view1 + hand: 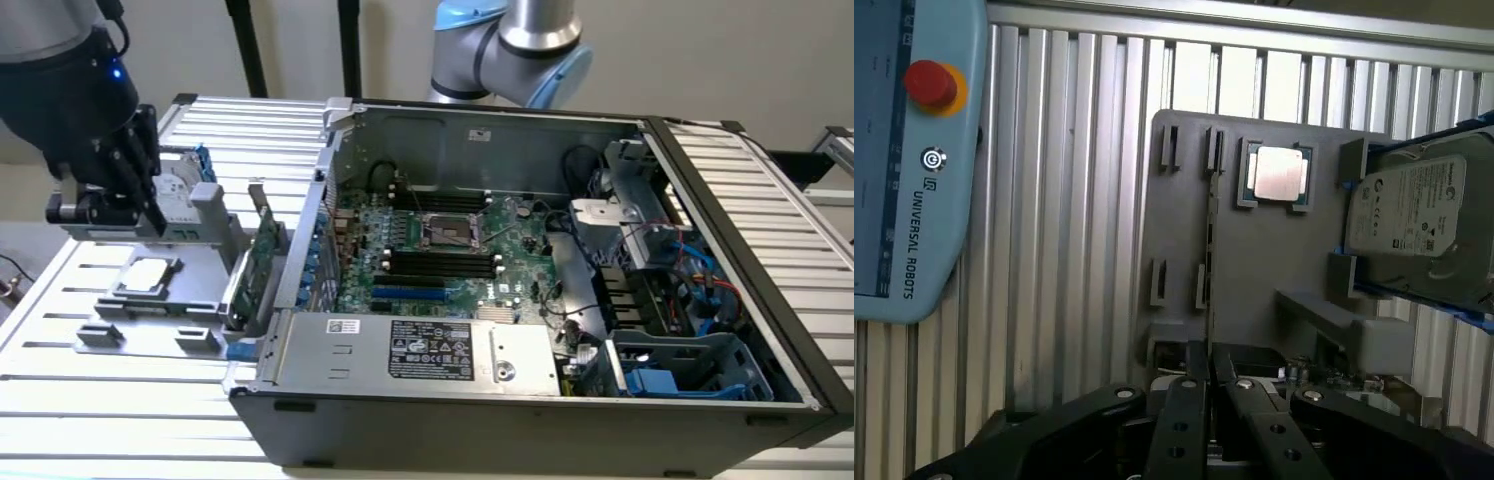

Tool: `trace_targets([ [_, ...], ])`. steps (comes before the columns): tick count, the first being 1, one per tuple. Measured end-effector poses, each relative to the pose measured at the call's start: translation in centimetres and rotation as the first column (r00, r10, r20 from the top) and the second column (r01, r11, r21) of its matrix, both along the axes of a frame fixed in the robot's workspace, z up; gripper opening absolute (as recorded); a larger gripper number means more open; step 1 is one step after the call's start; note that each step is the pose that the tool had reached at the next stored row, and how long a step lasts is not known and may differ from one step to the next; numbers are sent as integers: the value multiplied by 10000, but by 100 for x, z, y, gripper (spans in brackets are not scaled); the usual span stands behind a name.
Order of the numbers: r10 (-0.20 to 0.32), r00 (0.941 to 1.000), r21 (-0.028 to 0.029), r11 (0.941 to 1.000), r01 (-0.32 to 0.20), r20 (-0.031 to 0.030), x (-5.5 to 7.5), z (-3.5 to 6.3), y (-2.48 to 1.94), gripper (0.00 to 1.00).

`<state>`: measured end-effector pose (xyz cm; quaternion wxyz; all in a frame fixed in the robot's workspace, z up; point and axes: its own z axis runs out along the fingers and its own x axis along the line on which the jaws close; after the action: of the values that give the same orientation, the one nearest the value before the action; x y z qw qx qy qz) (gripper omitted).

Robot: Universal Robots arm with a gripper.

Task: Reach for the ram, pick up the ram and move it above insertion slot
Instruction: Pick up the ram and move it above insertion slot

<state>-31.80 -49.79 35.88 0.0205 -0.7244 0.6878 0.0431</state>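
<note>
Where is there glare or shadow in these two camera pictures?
Exterior view: strong glare washes out the slatted table at the near edge, while the computer case interior sits in shade. Wrist view: the CPU lid shines pale, and the gripper is dark.

Claw [114,205] pointing down, fingers [1184,420] nearly closed.

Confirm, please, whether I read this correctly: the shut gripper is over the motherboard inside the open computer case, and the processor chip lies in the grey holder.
Not quite. The exterior view shows the shut gripper over the grey holder, to the exterior view's left of the open computer case, not over the motherboard. The processor chip does lie in the grey holder.
</note>
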Motion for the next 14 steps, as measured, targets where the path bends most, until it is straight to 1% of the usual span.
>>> trace_targets([
  [5,27,10000,153,9999,-27,-1,185,138,0,13],
  [8,44,10000,255,9997,-44,2,305,211,0,13],
  [14,75,10000,459,9989,-75,2,548,282,0,13],
])
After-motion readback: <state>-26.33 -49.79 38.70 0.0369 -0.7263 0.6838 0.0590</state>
